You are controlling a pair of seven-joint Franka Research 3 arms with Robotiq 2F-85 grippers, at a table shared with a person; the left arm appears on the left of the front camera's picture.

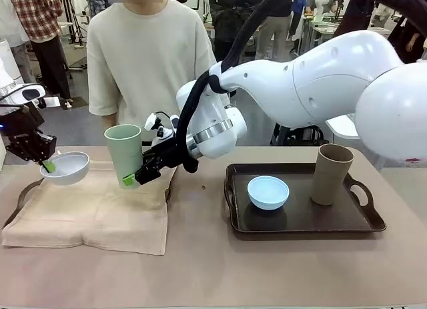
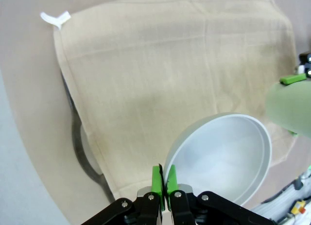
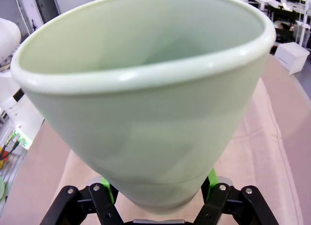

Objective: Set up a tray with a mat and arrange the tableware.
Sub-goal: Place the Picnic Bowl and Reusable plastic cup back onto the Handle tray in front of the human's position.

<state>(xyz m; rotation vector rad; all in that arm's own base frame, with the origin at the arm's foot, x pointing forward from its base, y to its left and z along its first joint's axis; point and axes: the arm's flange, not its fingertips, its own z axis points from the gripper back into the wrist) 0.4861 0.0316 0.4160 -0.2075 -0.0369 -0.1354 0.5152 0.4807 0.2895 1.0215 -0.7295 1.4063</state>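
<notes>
Front view, left tool (image 1: 48, 166) pinches bowl (image 1: 67, 167), right tool (image 1: 132, 177) clasps cup (image 1: 123, 149)

A tan table (image 1: 213, 275) filled the lower half of the front view. Right of centre, a dark brown tray (image 1: 307, 219) with a loop handle at each end lay flat on it. At lower left, a beige cloth mat (image 1: 87, 215) lay spread over a second dark tray (image 1: 19, 201), covering all but its handle and rim. The mat's front edge spilled onto the tabletop. A small dark speck (image 1: 204, 187) sat between the trays.
</notes>
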